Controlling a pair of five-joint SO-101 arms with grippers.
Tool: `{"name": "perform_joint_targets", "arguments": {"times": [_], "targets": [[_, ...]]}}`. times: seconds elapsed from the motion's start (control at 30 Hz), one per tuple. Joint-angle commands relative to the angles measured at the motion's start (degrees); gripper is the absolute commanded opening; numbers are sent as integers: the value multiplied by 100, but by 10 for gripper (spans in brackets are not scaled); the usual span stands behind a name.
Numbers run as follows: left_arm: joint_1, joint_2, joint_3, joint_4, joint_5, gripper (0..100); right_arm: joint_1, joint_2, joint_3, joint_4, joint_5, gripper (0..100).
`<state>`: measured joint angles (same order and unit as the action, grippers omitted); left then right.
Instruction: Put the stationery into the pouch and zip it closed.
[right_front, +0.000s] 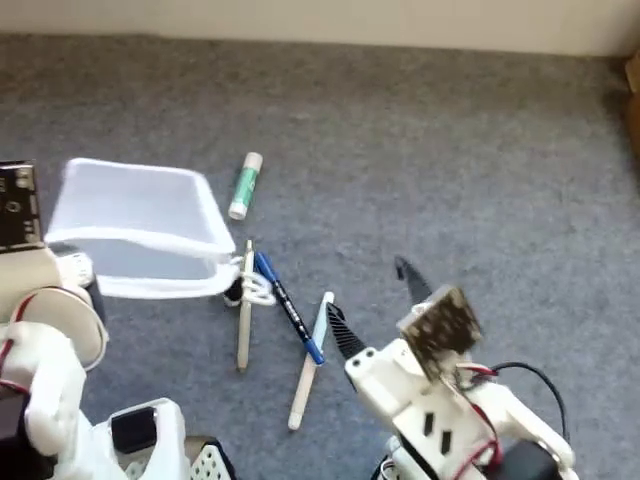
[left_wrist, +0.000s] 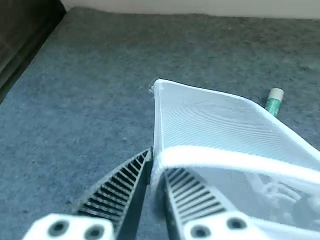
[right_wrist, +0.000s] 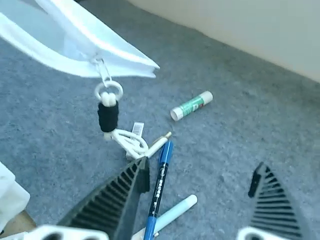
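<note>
A white mesh pouch (right_front: 140, 228) lies at the left, mouth open toward the pens, its edge lifted; my left gripper (left_wrist: 156, 176) is shut on the pouch's rim (left_wrist: 210, 159). A zipper pull with black toggle and white cord (right_wrist: 107, 112) hangs from the pouch corner. A green-and-white glue stick (right_front: 245, 185) lies just beyond the pouch. A blue pen (right_front: 288, 307), a beige pencil (right_front: 245, 308) and a pale blue-white pen (right_front: 310, 360) lie in the middle. My right gripper (right_front: 370, 305) stands open just right of the pens, fingers (right_wrist: 117, 195) spread, nothing between them.
Grey carpet (right_front: 450, 150) covers the whole surface, with free room to the right and far side. A pale wall edge (right_front: 320, 20) runs along the back. A circuit board (right_front: 15, 205) on the left arm sits at the left edge.
</note>
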<state>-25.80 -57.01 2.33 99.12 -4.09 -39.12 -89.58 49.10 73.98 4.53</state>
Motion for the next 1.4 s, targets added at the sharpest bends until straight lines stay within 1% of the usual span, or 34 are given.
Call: {"name": "perform_joint_targets", "arguments": {"times": [0.0,0.1,0.27,0.4,0.5,0.63,0.8,0.87,1.07,1.2,1.37], "targets": [[-629,13,-180,18,-149,7,57,716,-22,-171,-105,287],[-919,13,40,18,-299,7,57,1402,-22,-163,-571,287],[-971,13,796,-35,-404,7,48,2695,-31,-171,-1275,287],[-945,13,1297,-167,-404,7,57,3688,-31,-620,-2101,287],[-945,13,1587,-264,-404,7,57,4312,-31,-971,-2365,287],[-945,13,1859,-281,-404,7,66,4892,-31,-1349,-2558,286],[-945,13,2053,-281,-404,7,84,5490,13,-1780,-2558,286],[-936,13,2141,-281,-404,7,215,5710,13,-1903,-2558,286],[-936,13,2316,-281,-404,7,365,6387,-31,-1991,-2558,286],[-936,-4,2325,-281,-404,7,365,6897,-22,-2422,-2558,284],[-936,-22,2334,-273,-404,7,338,7486,-31,-2879,-2532,211]]}}
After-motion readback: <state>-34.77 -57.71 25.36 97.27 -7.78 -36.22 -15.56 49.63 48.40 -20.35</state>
